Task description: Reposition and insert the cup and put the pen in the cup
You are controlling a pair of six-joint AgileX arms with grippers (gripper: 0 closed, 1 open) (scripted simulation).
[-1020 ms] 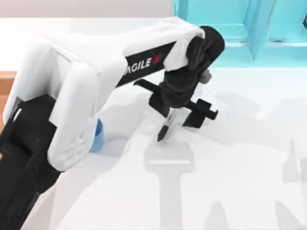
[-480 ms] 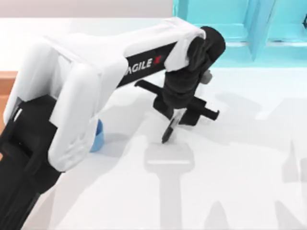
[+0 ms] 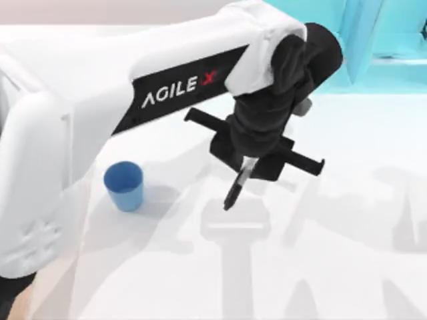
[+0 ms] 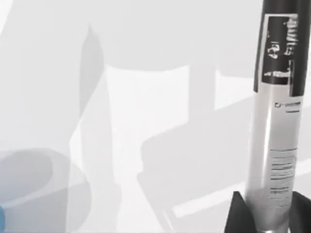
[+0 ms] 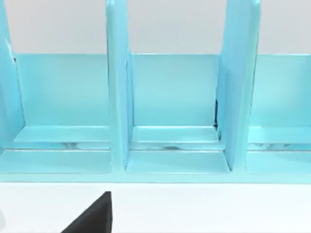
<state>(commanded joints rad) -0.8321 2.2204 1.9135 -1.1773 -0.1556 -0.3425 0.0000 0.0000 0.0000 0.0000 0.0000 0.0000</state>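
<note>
Currently our left hand (image 3: 248, 167) hangs above the middle of the worktop (image 3: 333, 253), clenched on the pen (image 3: 238, 185), which it grips by the upper barrel so that the black tip points down and slightly toward the top view's left, clear of the surface as far as we can judge from the shadow below it. In the left wrist view the pen (image 4: 277, 121) runs up between the two dark fingers (image 4: 239, 214), its whitish-grey printed barrel plainly seated in the grip and black end away from it. The cup (image 3: 124, 186) stands upright on the worktop well apart from the pen, toward the top view's left, mouth open and nothing inside it. Our right arm is parked; its wrist view looks at the turquoise shelf unit (image 5: 170, 111) with its upright dividers, and a dark corner of the right hand (image 5: 95, 216) shows at the lower edge, from which we cannot tell its state. Progress, as we judge it: the pen is picked up and lifted, and the cup appears to be set upright and ready. Remaining: carry the pen across to a point over the cup's mouth, lower it in tip first, then let go. The pen is longer than the cup is tall, so it should lean on the rim once freed.
</note>
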